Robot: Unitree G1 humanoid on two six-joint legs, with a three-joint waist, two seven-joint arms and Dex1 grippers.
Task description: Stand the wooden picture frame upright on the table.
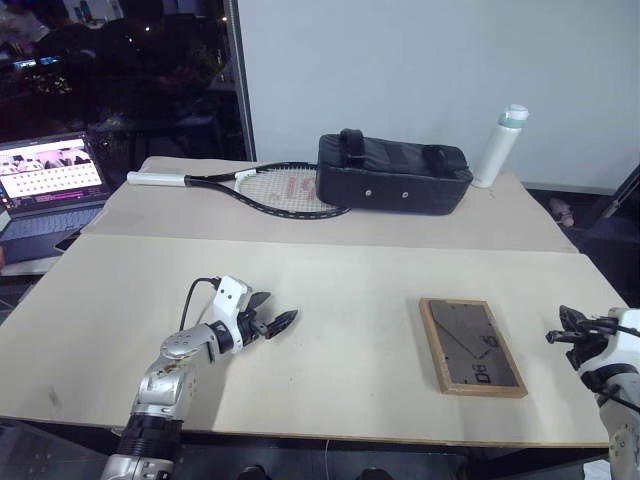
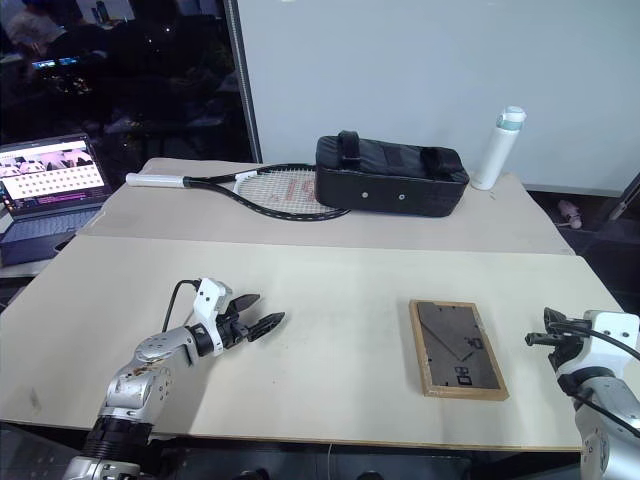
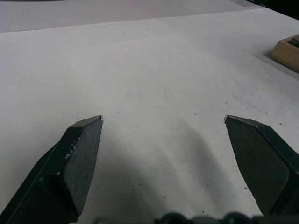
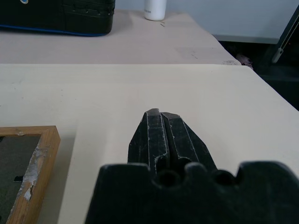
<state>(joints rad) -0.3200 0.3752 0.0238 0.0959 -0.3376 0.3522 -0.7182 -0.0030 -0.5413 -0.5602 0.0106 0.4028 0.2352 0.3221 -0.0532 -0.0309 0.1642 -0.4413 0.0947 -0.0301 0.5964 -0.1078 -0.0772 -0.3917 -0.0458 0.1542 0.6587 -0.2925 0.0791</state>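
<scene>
The job looked barely begun: the wooden picture frame lay flat, back board up, on the worktop, untouched. The right gripper, fingers pressed together, hung just beside its right edge; the left gripper, spread wide, was well apart. Next would probably come reaching and lifting an edge

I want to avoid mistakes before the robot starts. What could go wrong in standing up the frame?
1. The frame lies flat, back side up, on the table, so the claws may struggle to get under its edge.
2. It lies close to the table's near edge; a push could slide it off.
3. The right claw is shut and must open first.
</scene>
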